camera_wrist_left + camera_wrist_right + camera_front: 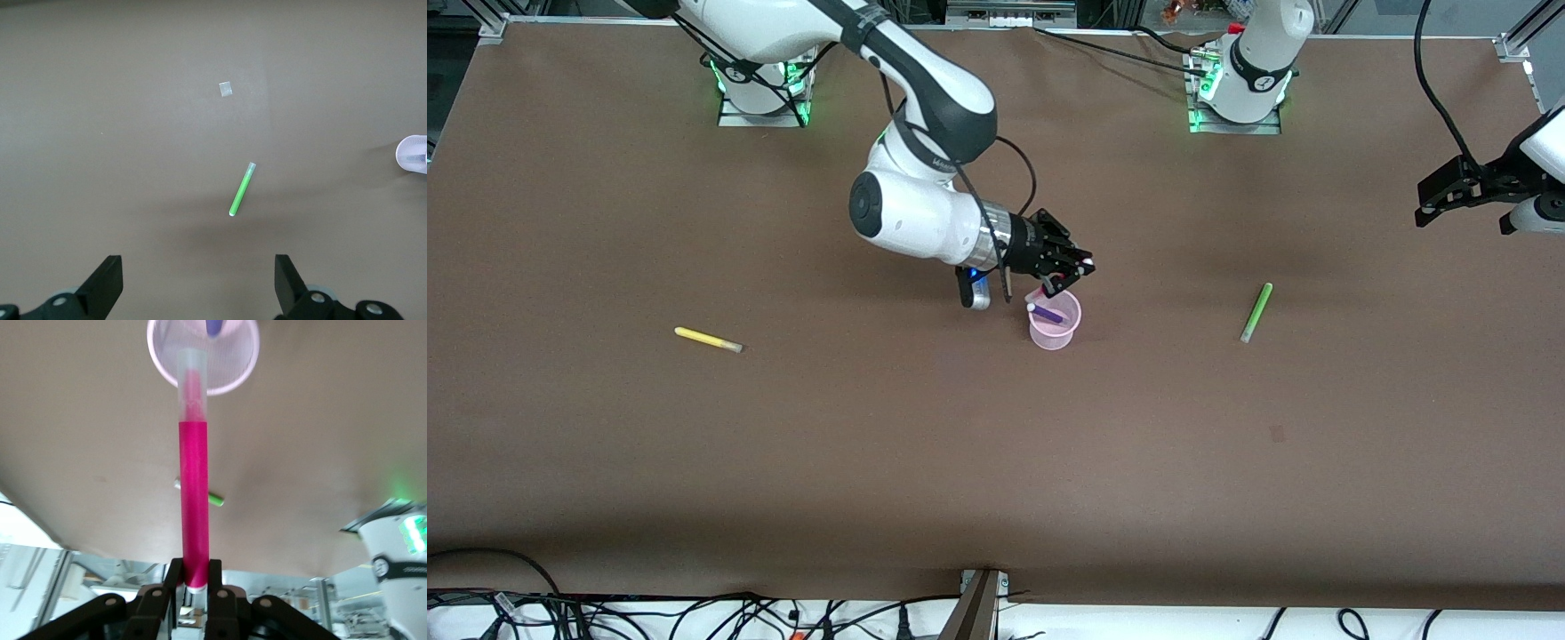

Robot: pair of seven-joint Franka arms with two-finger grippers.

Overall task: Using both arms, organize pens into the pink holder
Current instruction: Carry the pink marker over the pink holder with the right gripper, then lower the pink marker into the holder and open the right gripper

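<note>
My right gripper [1060, 283] is shut on the magenta-pink pen [194, 493] and holds it just over the rim of the pink holder [1055, 333], pale cap toward the holder's mouth [237, 367]. The dark purple-blue pen [1049, 313] leans inside the holder. The light green pen [1256, 312] lies on the table toward the left arm's end; it also shows in the left wrist view [241, 190]. The yellow pen [708, 340] lies toward the right arm's end. My left gripper [1423, 206] is open and empty, up in the air at the left arm's end of the table.
The brown table [960, 462] has a small pale mark [1277, 434] nearer to the front camera than the green pen. Cables run along the table's front edge [694, 613]. The arm bases [1236, 98] stand along the back edge.
</note>
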